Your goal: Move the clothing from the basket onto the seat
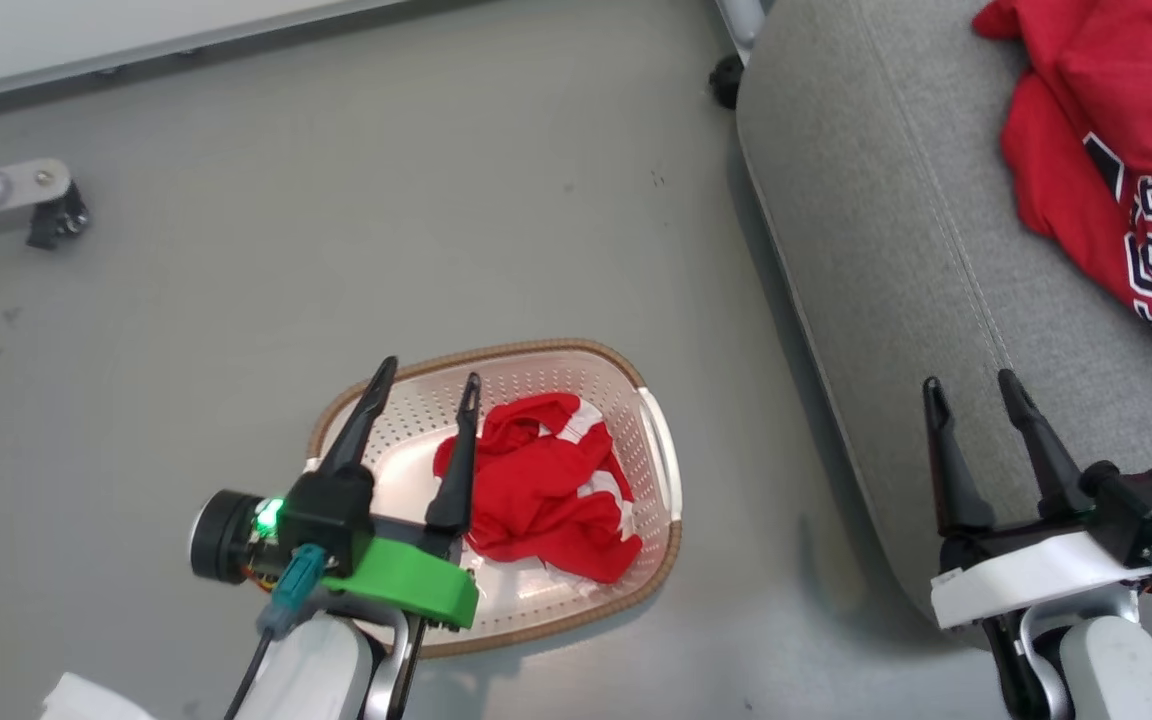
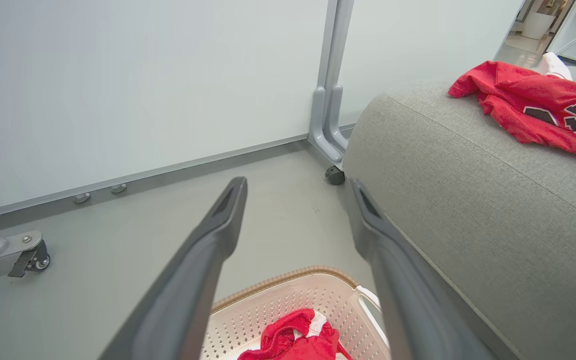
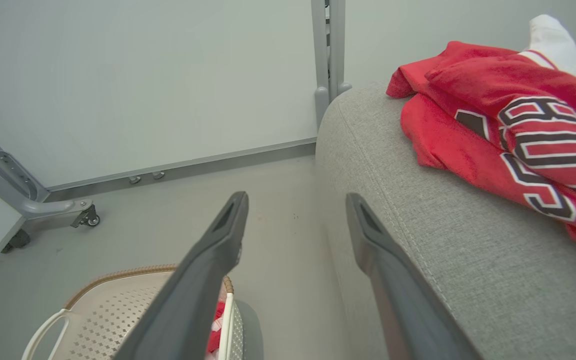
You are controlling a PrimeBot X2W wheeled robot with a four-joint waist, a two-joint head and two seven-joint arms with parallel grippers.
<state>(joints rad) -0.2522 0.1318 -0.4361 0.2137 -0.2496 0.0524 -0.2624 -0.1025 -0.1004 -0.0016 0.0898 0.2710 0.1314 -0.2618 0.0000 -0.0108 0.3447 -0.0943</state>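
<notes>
One crumpled red white-striped garment (image 1: 546, 490) lies in the cream perforated basket (image 1: 536, 348) at lower centre, so the left gripper (image 1: 433, 372) hangs above it, spread wide and empty

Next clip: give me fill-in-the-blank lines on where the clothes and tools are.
The lettered jersey lies on the grey ____. A crumpled red garment lies in the cream ____. The tool nearest that garment is the robot's ____ one. It and the other tool both have their fingers ____.
Missing: seat; basket; left; open.
</notes>
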